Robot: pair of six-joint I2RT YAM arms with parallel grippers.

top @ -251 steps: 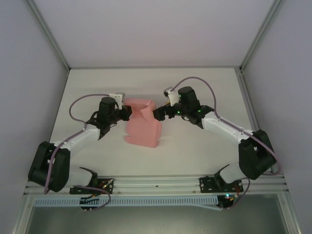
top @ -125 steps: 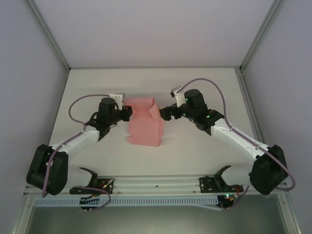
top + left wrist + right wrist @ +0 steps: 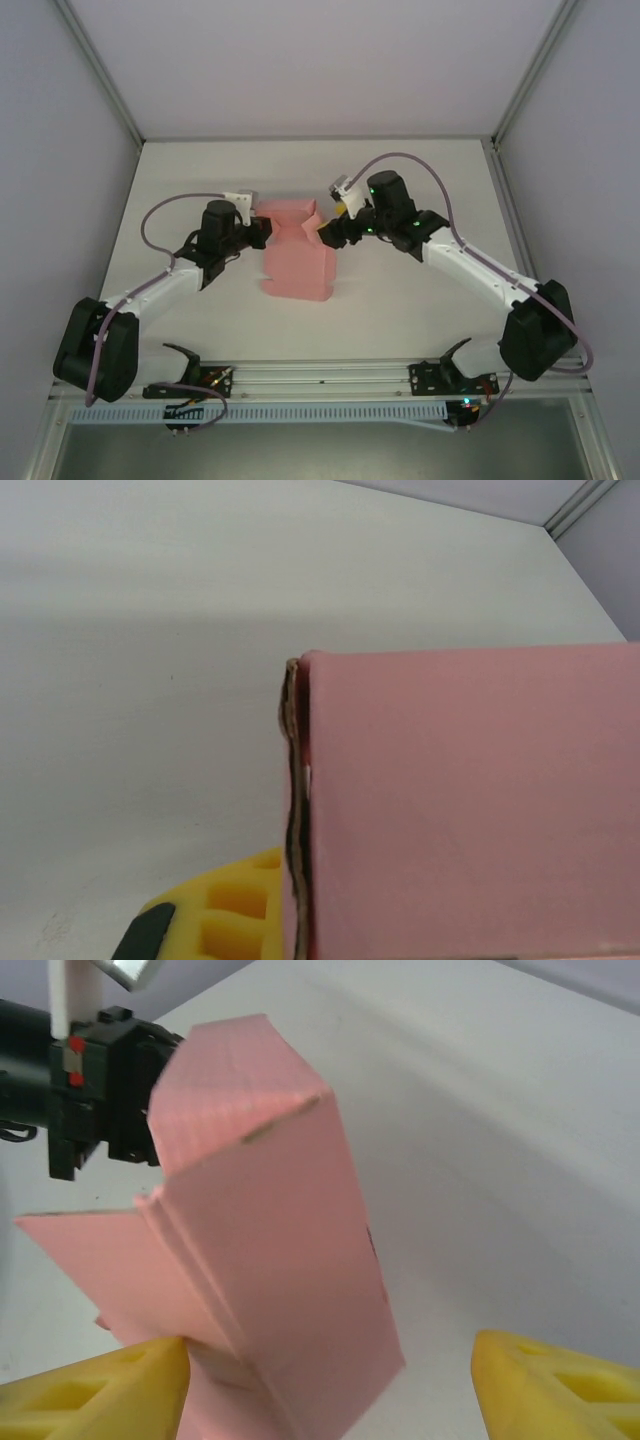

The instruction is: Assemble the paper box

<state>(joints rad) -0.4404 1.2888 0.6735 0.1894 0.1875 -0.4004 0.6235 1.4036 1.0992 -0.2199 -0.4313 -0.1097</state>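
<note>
Item: paper box (image 3: 297, 262), pink thin card, partly formed. Location: middle of the white table (image 3: 420, 320), between the two arms. The near part lies low on the surface, and the far end is raised into a sleeve with an angled flap standing up at its right corner. Left gripper (image 3: 262, 232): clenched on the far left edge of the box. In the left wrist view the layered card edge sits right against the yellow finger pad (image 3: 235, 910), and the pink wall rises beside it. Right gripper (image 3: 325, 236): released, with its jaws spread to either side of the box's right end. In the right wrist view one yellow finger (image 3: 100, 1390) touches the card low on the left, while the other finger stands apart on the right, so nothing is pinched on this side. Step in hand, as judged: squaring up the sleeve and taking hold of the right-end flap while the left side is anchored. Next move calls for: bringing the right fingers together on the flap or fold line without crushing the thin wall, then folding it inward against the left-hand hold; the card looks light and likely to buckle or slide if pushed off the crease. Containers: the box alone. Its inside is hidden by its own walls, so its contents cannot be told.
</note>
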